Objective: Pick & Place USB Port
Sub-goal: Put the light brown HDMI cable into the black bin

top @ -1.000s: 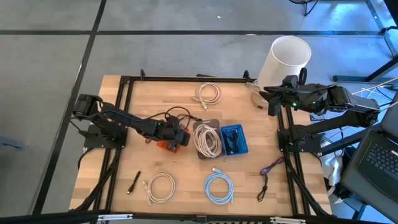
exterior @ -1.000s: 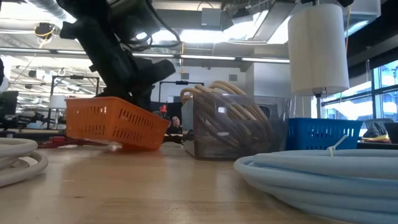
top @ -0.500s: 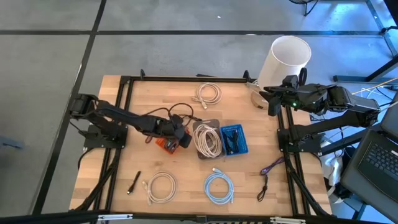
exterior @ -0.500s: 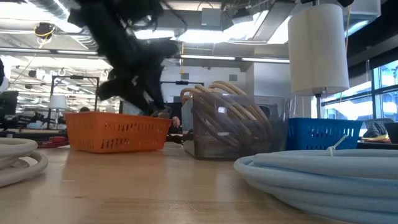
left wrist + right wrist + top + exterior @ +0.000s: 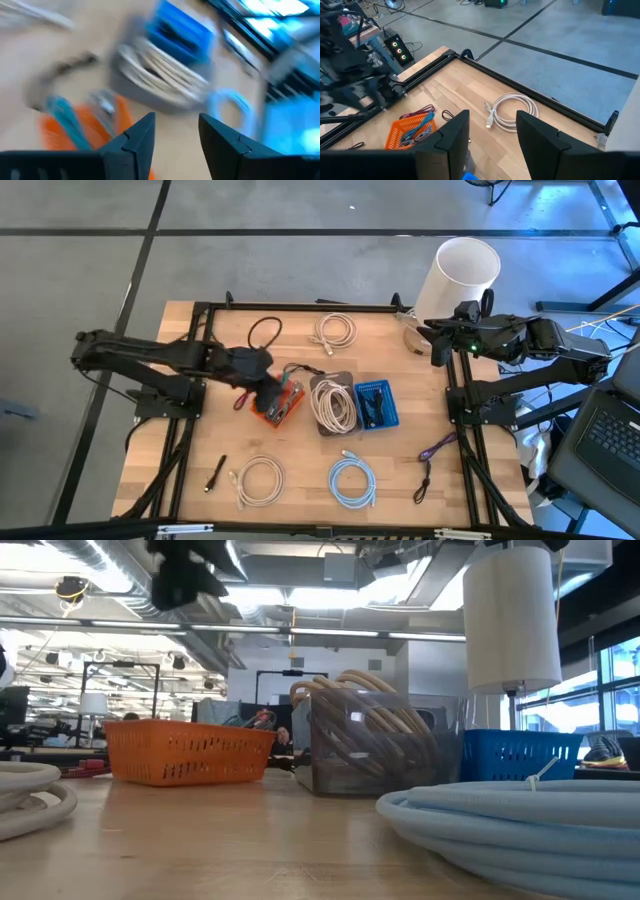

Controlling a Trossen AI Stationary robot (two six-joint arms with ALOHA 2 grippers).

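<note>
An orange basket (image 5: 278, 406) stands flat on the table left of centre, and it also shows in the low view (image 5: 188, 752). It holds cables, a teal one (image 5: 62, 112) and a silver plug (image 5: 105, 102). My left gripper (image 5: 177, 135) is open. It hangs above the basket's left side (image 5: 258, 376) with nothing between its fingers, and it is high in the low view (image 5: 185, 570). My right gripper (image 5: 492, 132) is open and waits raised at the table's right edge (image 5: 436, 346).
A grey bin of white cables (image 5: 332, 404) and a blue bin (image 5: 375, 404) stand right of the basket. White coils lie at the far middle (image 5: 335, 330) and near left (image 5: 258, 478). A light blue coil (image 5: 352, 482), a purple cable (image 5: 435, 450) and a white cylinder (image 5: 465, 275) are also here.
My left gripper has risen out of the orange basket and drawn back toward the table's left edge, turning as it went. The basket, tipped up on one side a second ago, has settled flat on the table.
</note>
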